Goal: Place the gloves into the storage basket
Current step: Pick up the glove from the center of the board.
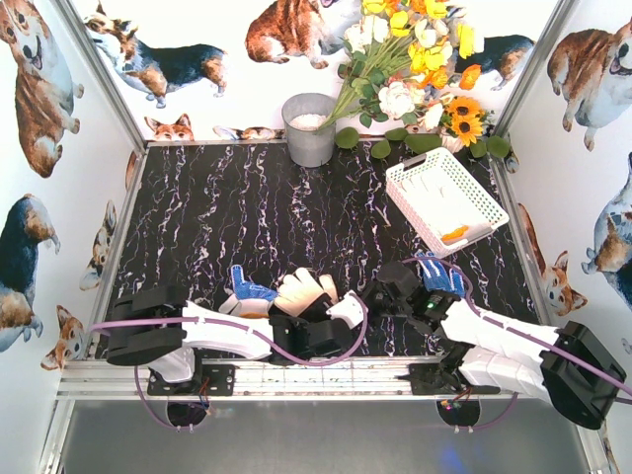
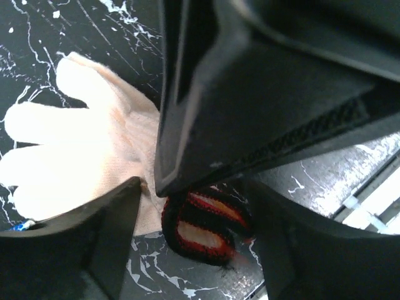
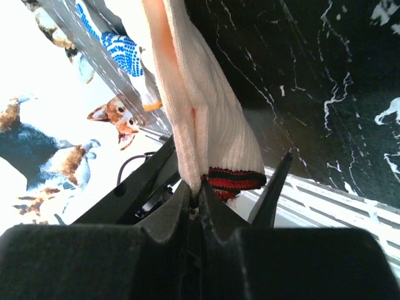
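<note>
Your right hand (image 3: 201, 190) is clamped shut on a cream knit glove (image 3: 206, 106) near its red-and-black cuff for a clean lift; your left hand (image 2: 194, 200) stands open, straddling the cuff of the same glove.

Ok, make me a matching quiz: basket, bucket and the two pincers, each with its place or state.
1 storage basket
2 grey bucket
3 left pincer
4 right pincer

A shut on a white knit glove
B far right of the table
C open, beside a red-and-black cuff
D far middle, beside the flowers

Pairs: 1-B, 2-D, 3-C, 4-A
</note>
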{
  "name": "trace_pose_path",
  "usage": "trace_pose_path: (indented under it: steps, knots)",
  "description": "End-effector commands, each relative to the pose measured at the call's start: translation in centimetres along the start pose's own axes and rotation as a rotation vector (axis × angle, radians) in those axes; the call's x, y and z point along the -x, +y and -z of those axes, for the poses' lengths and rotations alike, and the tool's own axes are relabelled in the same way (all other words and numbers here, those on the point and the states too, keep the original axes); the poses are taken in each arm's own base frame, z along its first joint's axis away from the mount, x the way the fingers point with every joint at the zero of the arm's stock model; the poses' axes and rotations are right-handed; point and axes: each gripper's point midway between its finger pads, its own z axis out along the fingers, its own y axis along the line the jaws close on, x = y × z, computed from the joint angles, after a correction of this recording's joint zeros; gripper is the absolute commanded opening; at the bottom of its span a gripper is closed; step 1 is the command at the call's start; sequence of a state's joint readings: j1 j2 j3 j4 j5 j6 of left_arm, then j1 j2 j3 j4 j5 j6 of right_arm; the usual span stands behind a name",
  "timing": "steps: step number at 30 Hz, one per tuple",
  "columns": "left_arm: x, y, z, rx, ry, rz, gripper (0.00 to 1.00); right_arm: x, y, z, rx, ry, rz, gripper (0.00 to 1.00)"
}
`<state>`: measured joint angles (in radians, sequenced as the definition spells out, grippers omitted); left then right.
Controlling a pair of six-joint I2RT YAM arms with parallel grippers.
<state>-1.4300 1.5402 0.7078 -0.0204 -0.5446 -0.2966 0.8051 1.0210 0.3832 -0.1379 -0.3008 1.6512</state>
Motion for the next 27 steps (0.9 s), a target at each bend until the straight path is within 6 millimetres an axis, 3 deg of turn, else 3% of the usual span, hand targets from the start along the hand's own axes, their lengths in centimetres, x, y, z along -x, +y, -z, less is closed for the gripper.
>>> trace_pose_path:
  steps: [1,5,11,16,23,27]
  knots:
    - [1.5,0.8,-0.5,0.088,-0.047,0.021,0.57,0.1,1.8,0.4,0.079,-0.018,0.005,0.00]
    - [1.3,1.3,-0.4,0.118,-0.044,0.031,0.36,0.2,1.7,0.6,0.080,-0.031,0.005,0.00]
    - [0.1,1.1,0.5,0.075,-0.038,0.028,0.16,1.0,1.7,1.1,0.065,-0.087,0.032,0.00]
    - [-0.5,1.2,1.3,0.043,-0.052,0.067,0.00,1.6,2.1,1.9,0.028,-0.144,0.098,0.26]
    - [-1.2,1.1,1.8,0.002,-0.057,0.096,0.00,3.3,3.4,2.8,0.054,-0.248,0.158,0.54]
    - [-0.9,1.1,2.3,-0.017,-0.084,0.118,0.00,3.3,4.1,2.2,0.073,-0.227,0.217,0.62]
